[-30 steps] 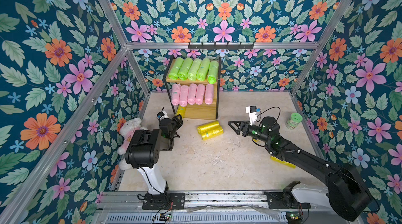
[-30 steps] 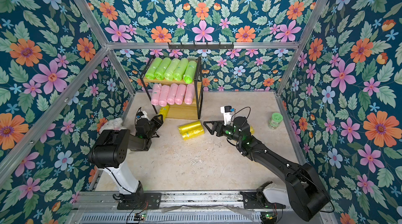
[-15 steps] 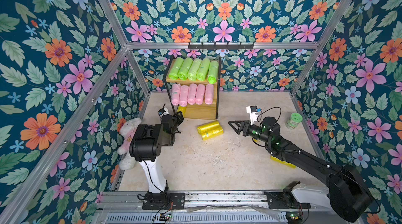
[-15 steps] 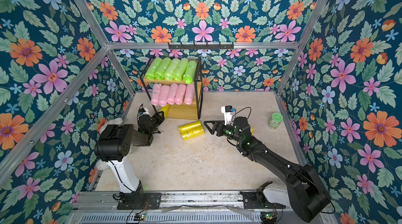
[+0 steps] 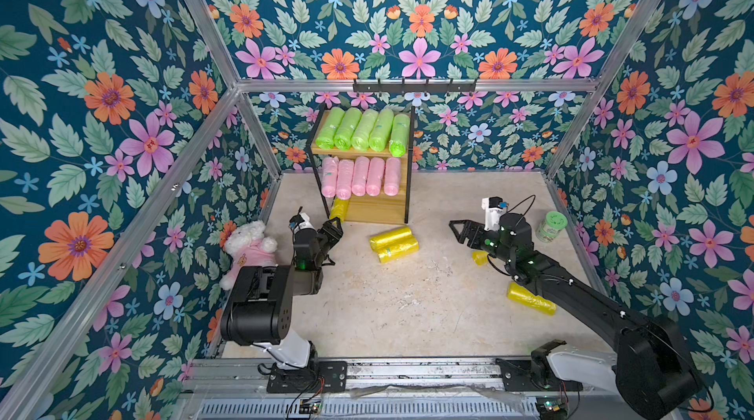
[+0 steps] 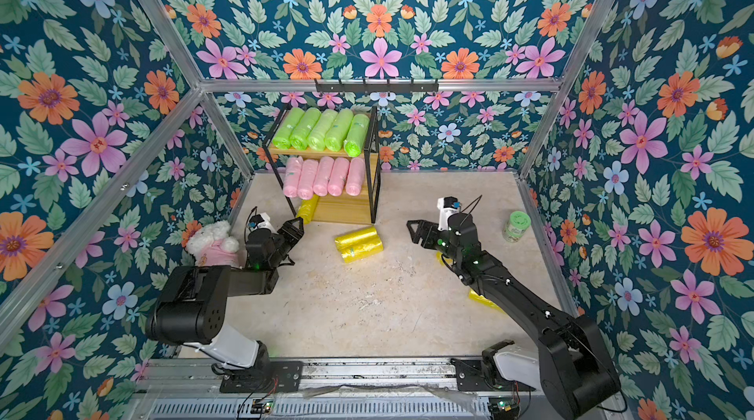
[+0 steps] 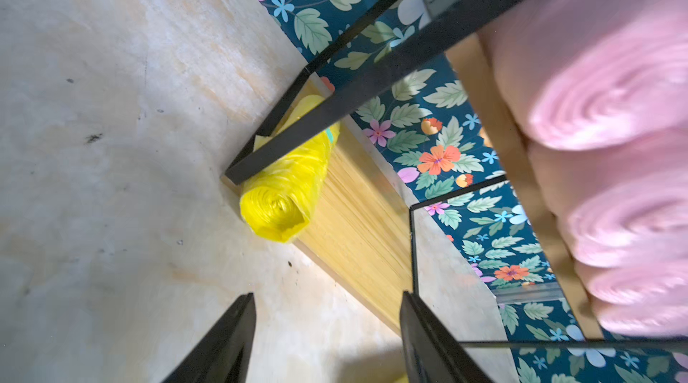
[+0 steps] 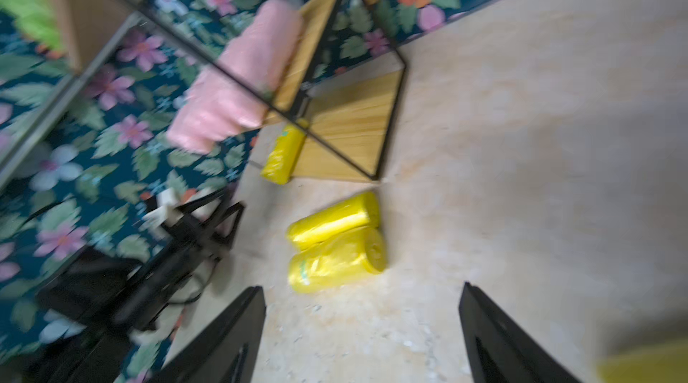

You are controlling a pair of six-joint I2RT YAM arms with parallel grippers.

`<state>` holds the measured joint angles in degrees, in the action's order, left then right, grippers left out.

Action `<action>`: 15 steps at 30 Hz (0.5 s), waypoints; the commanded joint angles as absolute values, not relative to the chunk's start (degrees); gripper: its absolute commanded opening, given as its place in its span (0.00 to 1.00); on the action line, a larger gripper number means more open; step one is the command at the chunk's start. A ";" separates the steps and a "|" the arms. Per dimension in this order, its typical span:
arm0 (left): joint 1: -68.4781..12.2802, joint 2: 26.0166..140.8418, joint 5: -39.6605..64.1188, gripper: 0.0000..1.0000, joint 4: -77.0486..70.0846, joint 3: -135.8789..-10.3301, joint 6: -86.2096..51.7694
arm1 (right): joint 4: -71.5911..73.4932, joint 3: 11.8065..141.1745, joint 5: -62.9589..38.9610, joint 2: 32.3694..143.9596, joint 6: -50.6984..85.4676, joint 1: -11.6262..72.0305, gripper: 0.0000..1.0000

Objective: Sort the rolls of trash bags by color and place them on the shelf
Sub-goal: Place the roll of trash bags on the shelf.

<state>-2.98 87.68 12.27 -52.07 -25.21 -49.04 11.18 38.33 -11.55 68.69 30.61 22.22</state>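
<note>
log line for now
left gripper open | right gripper open | yellow roll on bottom shelf | four loose rolls on floor

A flowered booth around a pale stone desk

Dark teal wallpaper [image 5: 420, 9] thick with pink, orange and blue blossoms and green leaves covers the back and both sides, framed by silver aluminium struts [image 5: 285, 85]. A black hook rail [image 5: 414, 87] hangs on the back wall. The beige, marbled desk [image 5: 408, 307] is evenly lit, with soft shadows.

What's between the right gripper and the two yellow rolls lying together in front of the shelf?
Only bare floor lies between the right gripper and the two yellow rolls, as both top views show.
</note>
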 commanded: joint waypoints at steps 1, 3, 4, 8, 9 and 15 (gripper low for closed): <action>-3.65 81.99 15.49 0.68 -44.11 -24.15 -46.54 | 2.56 37.13 -5.82 66.80 33.32 17.22 0.87; -4.67 76.98 16.63 0.68 -39.16 -24.08 -44.64 | -0.23 36.06 -3.83 65.33 33.92 14.08 0.88; -5.27 75.16 17.19 0.68 -37.25 -24.09 -43.64 | -0.71 35.44 -3.32 64.78 34.27 12.86 0.89; -7.82 69.41 19.19 0.68 -28.99 -25.52 -39.39 | 0.02 33.37 -3.61 65.45 36.90 8.88 0.91; -8.58 68.52 19.33 0.69 -27.49 -25.87 -38.65 | 0.75 33.31 -3.80 66.48 37.63 8.62 0.91; -13.49 66.27 18.04 0.69 -24.61 -26.47 -37.35 | 6.21 33.14 -2.92 72.77 42.40 8.48 0.91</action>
<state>-12.19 66.63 18.04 -27.79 -26.17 -39.42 2.46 33.23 -4.40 71.37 39.03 8.56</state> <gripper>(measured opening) 0.685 0.912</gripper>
